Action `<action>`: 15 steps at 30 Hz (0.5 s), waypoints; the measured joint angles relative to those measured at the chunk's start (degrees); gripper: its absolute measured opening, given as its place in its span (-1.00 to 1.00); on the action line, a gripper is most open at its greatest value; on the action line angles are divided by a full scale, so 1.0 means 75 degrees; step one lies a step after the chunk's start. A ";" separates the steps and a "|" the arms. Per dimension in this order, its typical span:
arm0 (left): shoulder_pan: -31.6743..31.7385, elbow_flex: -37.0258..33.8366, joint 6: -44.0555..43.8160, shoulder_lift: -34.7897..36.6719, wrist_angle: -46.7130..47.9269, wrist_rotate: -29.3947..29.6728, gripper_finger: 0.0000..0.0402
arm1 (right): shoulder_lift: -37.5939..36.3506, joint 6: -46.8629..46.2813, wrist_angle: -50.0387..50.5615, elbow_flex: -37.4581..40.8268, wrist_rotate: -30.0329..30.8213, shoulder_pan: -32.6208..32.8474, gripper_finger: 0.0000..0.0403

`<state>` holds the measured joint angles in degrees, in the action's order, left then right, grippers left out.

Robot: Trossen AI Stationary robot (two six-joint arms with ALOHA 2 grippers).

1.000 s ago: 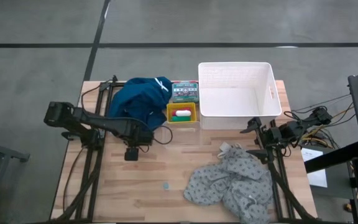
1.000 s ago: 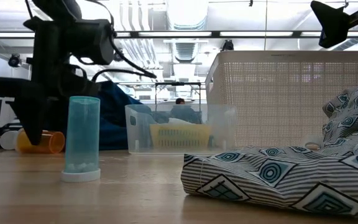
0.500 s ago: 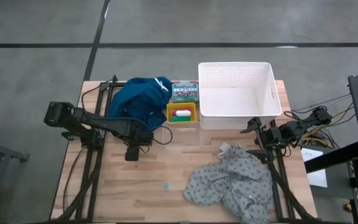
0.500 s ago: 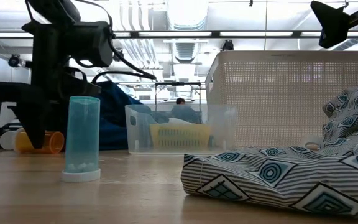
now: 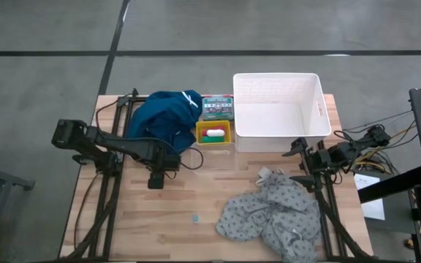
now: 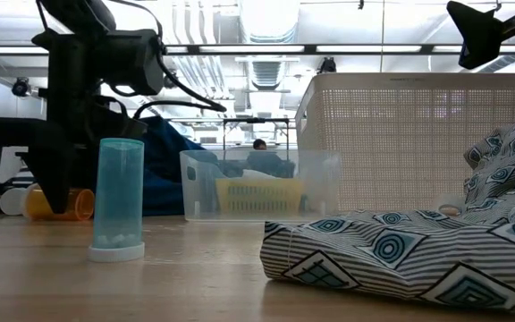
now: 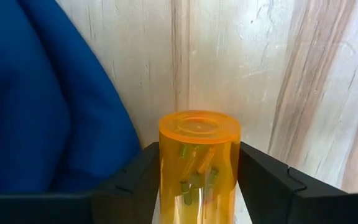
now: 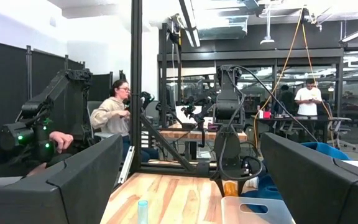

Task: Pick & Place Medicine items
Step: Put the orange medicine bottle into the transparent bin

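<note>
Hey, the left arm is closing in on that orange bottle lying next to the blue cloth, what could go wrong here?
1. The orange bottle lies on its side between the left end effector fingers; it may roll or squirt out.
2. The blue cloth sits right beside one finger and could snag.

High view straight down over the whole wooden table (image 5: 196, 234), low view level at tabletop toward the room, left wrist view close on an orange translucent vial (image 7: 199, 165) between its fingers, right wrist view level across the room, vial shared with low view.
</note>
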<state>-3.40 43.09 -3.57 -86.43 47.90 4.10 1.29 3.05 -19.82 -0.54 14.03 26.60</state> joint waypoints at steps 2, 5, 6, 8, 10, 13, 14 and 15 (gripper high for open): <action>0.0000 0.0021 0.0000 0.0000 -0.0020 -0.0003 -0.04 | 0.0000 0.0000 0.0001 0.0000 0.0000 0.0001 0.88; -0.0003 0.0137 0.0000 0.0000 -0.0021 -0.0003 -0.06 | 0.0001 0.0000 -0.0001 0.0000 -0.0001 -0.0001 0.88; -0.0003 0.0193 -0.0008 0.0000 -0.0021 -0.0003 -0.06 | 0.0001 0.0000 -0.0001 0.0000 0.0001 0.0001 0.88; -0.0001 0.0321 -0.0135 0.0000 -0.0017 0.0024 -0.06 | 0.0001 0.0000 0.0000 0.0000 0.0000 0.0001 0.88; -0.0006 0.0452 -0.0184 0.0000 0.0015 0.0055 -0.06 | 0.0001 0.0000 0.0001 0.0000 -0.0001 -0.0001 0.88; -0.0006 0.0668 -0.0210 0.0000 0.0049 0.0052 -0.06 | 0.0001 0.0000 -0.0001 0.0000 0.0001 -0.0001 0.88; -0.0006 0.0753 -0.0210 0.0000 0.0092 0.0052 -0.06 | 0.0001 0.0000 0.0001 0.0000 0.0000 -0.0001 0.88; -0.0006 0.0851 -0.0212 0.0000 0.0135 0.0052 -0.05 | 0.0001 0.0000 0.0000 0.0000 0.0001 -0.0001 0.88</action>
<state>-3.44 49.47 -5.16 -86.43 48.91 4.49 1.30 3.05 -19.82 -0.54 14.04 26.59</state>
